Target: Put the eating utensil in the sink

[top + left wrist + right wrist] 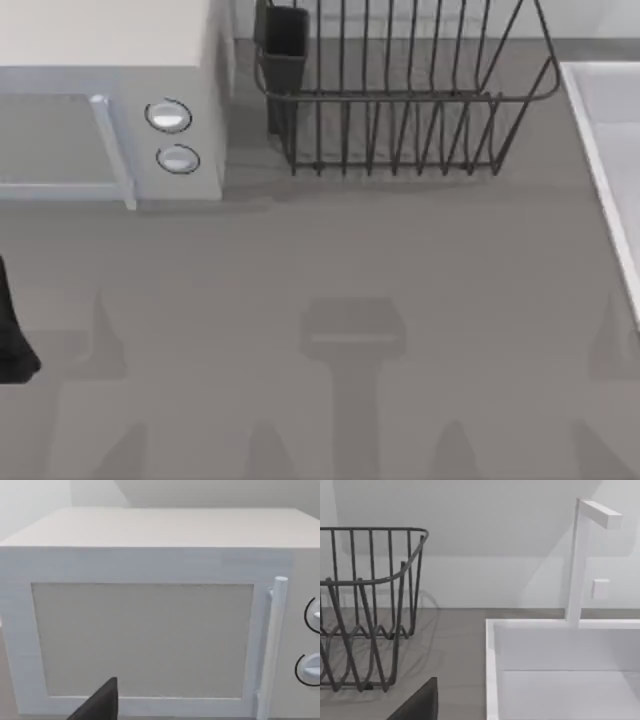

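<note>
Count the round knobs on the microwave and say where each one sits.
2. Both sit on the microwave front, right of its door handle: one knob nearer the top, the other knob just beneath it.

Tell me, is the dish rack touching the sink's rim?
Apart. In the right wrist view, bare grey table lies between the dish rack and the sink rim; the top view shows the same gap.
</note>
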